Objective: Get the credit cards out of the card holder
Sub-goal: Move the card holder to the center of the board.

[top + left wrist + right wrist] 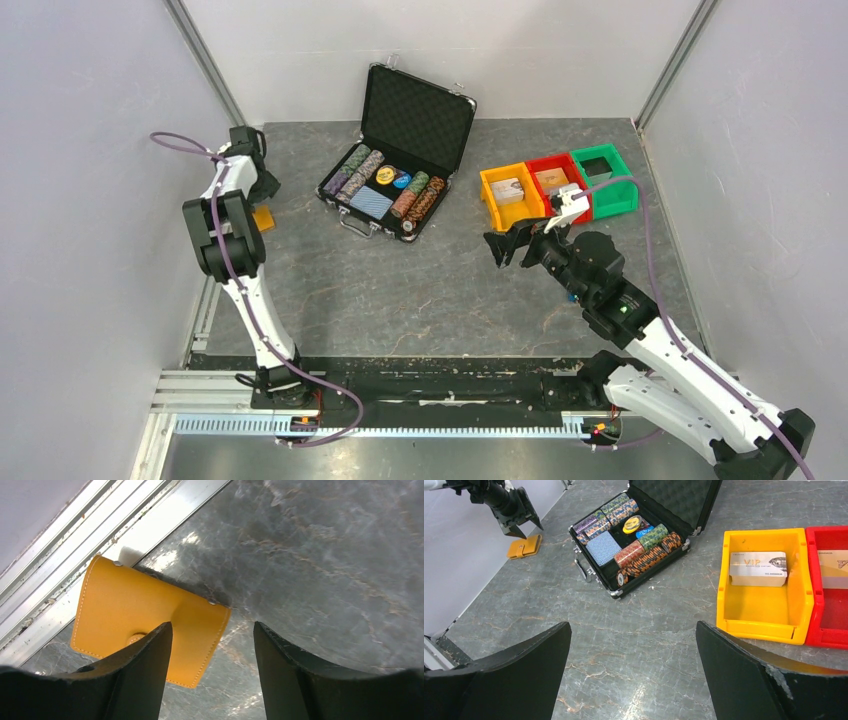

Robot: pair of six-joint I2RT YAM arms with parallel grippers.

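The card holder (135,605) is a flat orange wallet, folded shut with a snap flap, lying by the metal rail at the table's left edge (263,218) (524,546). No credit cards show on or around it. My left gripper (212,625) hovers just above the holder with its jaws apart. Its left finger (145,655) covers the flap's snap, and the holder's right edge lies in the gap, ungripped. My right gripper (634,625) hangs open over bare table near the bins (510,245), holding nothing.
An open black chip case (395,180) with poker chips and a blue patterned deck stands at centre back. Yellow (769,610), red (555,180) and green (605,175) bins sit at back right; a pale card printed VIP (758,566) lies in the yellow one.
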